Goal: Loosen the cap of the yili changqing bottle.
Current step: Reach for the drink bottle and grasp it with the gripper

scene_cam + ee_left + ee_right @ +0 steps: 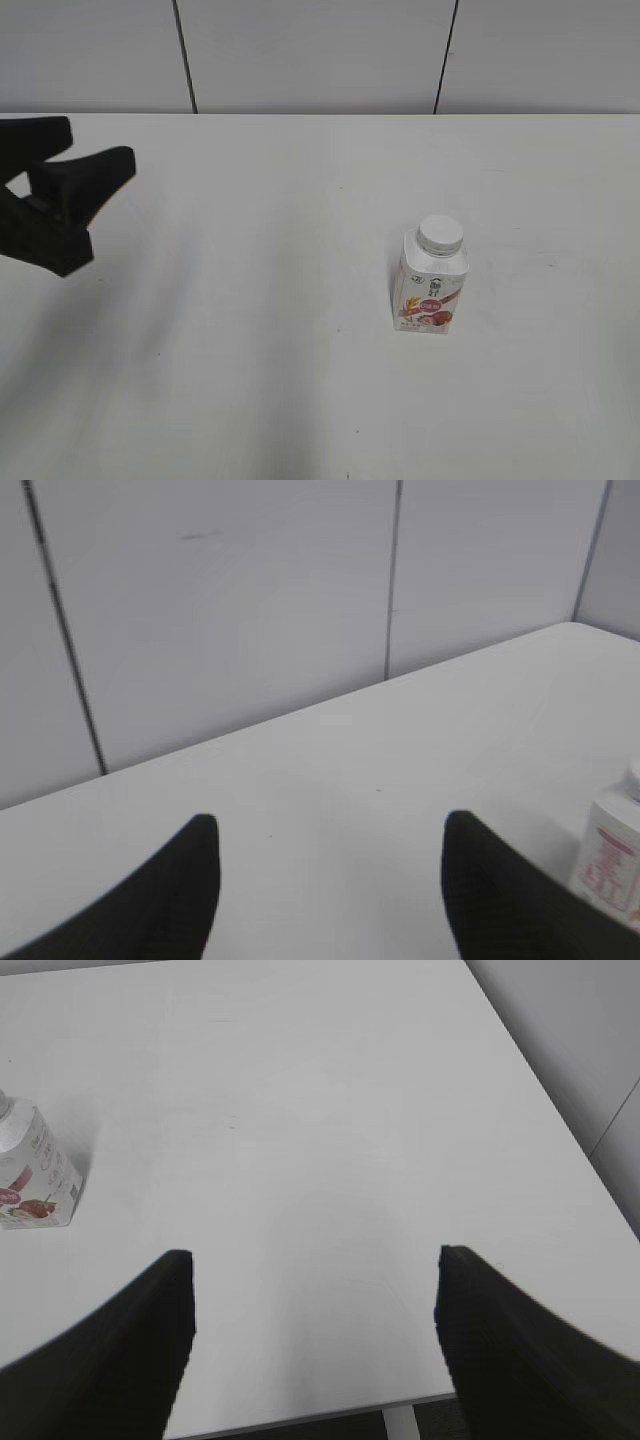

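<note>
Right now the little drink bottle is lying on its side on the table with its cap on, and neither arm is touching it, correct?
Not quite. The bottle stands upright on the table, as the exterior view shows. Its cap is on, and neither arm touches it.

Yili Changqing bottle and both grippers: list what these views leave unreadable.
- yili changqing bottle: label print too small in the exterior view; cut by the frame edge in both wrist views.
- cap: whether loosened cannot be told.
- right gripper: outside the exterior view.
- left gripper: partly cropped there.
</note>
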Controlling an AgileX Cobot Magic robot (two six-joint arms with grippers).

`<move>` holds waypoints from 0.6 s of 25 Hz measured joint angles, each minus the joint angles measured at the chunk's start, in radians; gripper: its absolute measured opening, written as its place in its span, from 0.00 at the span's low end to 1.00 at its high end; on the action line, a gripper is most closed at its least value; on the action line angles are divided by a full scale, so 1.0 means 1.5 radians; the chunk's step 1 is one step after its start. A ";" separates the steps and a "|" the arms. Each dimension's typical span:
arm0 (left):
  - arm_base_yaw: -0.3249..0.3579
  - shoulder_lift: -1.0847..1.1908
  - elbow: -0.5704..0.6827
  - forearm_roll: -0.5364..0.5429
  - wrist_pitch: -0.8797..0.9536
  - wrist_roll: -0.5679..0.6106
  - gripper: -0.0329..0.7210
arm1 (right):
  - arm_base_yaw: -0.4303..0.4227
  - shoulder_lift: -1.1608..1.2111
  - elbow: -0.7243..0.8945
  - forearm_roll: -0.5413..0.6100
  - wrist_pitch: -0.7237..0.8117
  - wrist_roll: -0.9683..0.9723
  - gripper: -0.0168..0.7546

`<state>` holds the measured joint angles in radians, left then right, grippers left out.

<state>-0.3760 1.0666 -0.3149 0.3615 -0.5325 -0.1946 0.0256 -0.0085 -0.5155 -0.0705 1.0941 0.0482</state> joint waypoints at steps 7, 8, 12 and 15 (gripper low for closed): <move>-0.001 0.166 0.000 0.146 -0.137 -0.028 0.58 | 0.000 0.000 0.000 0.000 0.000 0.000 0.78; -0.001 0.190 0.000 0.169 -0.176 -0.028 0.57 | 0.000 0.000 0.000 0.000 0.000 0.000 0.78; -0.001 0.266 -0.002 0.216 -0.302 -0.030 0.56 | 0.000 0.000 0.000 0.000 0.000 0.000 0.78; 0.001 0.314 -0.015 0.261 -0.318 -0.030 0.56 | 0.000 0.000 0.000 0.000 0.000 0.000 0.78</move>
<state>-0.3747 1.5380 -0.3371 0.7530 -1.0092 -0.2393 0.0256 -0.0085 -0.5155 -0.0705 1.0939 0.0482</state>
